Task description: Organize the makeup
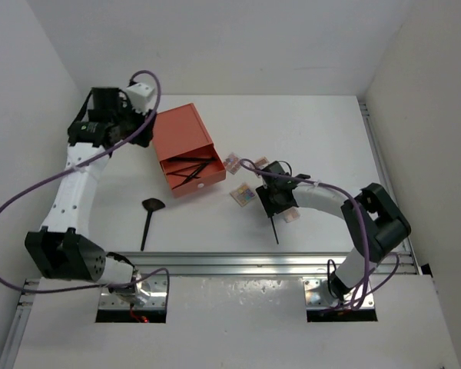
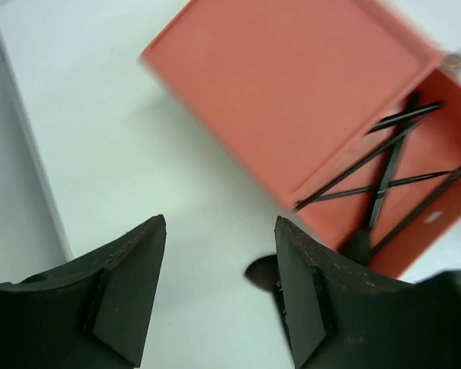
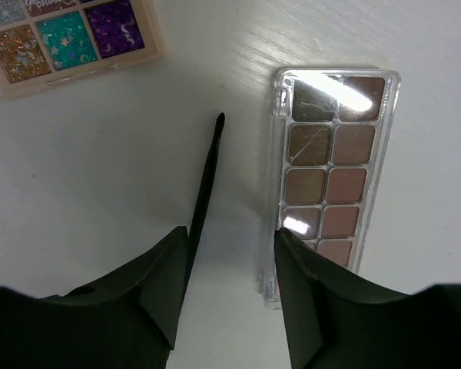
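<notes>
One pencil to pinch
Spread wide, the right gripper (image 3: 230,246) should centre over the black pencil (image 3: 206,173), clear of the brown palette (image 3: 330,169); the left gripper (image 2: 219,231) hangs spread.

A white tabletop (image 1: 315,131) sits boxed in by a plain white left wall (image 1: 23,92), back wall (image 1: 215,38) and right wall (image 1: 430,115). An aluminium rail (image 1: 253,264) lines its near edge, and a side rail (image 1: 375,154) lines its right. The light is even and the shadows soft.
</notes>
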Controlling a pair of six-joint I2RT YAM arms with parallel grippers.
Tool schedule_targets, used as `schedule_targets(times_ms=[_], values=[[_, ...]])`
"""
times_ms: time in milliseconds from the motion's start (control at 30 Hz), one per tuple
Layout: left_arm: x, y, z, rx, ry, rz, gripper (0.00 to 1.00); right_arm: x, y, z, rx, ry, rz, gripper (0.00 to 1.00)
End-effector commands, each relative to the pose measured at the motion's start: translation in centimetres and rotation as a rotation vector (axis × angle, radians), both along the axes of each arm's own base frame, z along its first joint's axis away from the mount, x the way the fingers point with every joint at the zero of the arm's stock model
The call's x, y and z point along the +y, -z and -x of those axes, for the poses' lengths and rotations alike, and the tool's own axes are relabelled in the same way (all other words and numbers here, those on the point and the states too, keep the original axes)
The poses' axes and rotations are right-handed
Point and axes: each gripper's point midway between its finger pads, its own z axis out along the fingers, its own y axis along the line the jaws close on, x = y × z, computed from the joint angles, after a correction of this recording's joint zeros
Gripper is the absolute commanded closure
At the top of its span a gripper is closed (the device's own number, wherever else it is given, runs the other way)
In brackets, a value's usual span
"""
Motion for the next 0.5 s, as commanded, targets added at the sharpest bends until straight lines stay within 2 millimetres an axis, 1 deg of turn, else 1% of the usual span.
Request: schedule_targets(times_ms=[0, 33, 67, 100, 167, 200, 233, 267, 333, 367, 400, 433, 467], values=[[3.6, 3.4, 2.7, 0.091, -0.115, 0.036, 0.36, 0.2, 1.2, 1.4, 0.078, 0.048, -0.026, 0.53], [4.4, 4.2, 3.3, 0.108, -0.137, 0.037, 0.34, 0.1, 1.3, 1.4, 0.086, 0.048, -0.029, 0.55], [5.1, 4.9, 3.6, 0.119, -0.158, 0.038, 0.34, 0.1, 2.0, 2.0, 0.115, 0.044, -0.022, 0.6], [6.3, 6.7, 4.6, 0.162, -0.195, 0.041, 0.34, 0.3, 2.3, 2.4, 0.136, 0.035, -0.029, 0.63], [7.4, 8.1, 5.5, 0.198, -0.236, 0.053, 0.34, 0.1, 3.3, 3.0, 0.178, 0.036, -0.016, 0.67], [8.3, 8.9, 5.9, 0.217, -0.271, 0.063, 0.34, 0.2, 3.6, 3.2, 0.197, 0.035, -0.011, 0.67], [8.7, 10.2, 6.6, 0.252, -0.287, 0.067, 0.34, 0.3, 3.5, 3.3, 0.211, 0.04, -0.013, 0.67], [8.9, 10.8, 6.9, 0.267, -0.292, 0.08, 0.34, 0.2, 3.8, 3.4, 0.221, 0.037, -0.003, 0.67], [9.7, 12.1, 7.8, 0.302, -0.323, 0.095, 0.34, 0.1, 3.7, 3.4, 0.229, 0.04, 0.011, 0.67], [9.6, 12.5, 8.0, 0.309, -0.308, 0.093, 0.34, 0.3, 3.4, 3.3, 0.216, 0.035, 0.016, 0.67], [10.1, 12.5, 8.1, 0.309, -0.323, 0.095, 0.34, 0.0, 3.4, 3.4, 0.215, 0.034, 0.027, 0.67], [10.3, 12.8, 8.3, 0.317, -0.332, 0.098, 0.34, -0.1, 3.2, 2.9, 0.188, 0.038, 0.032, 0.67], [10.2, 12.7, 8.1, 0.308, -0.324, 0.104, 0.34, -0.1, 3.1, 2.8, 0.181, 0.038, 0.029, 0.67]])
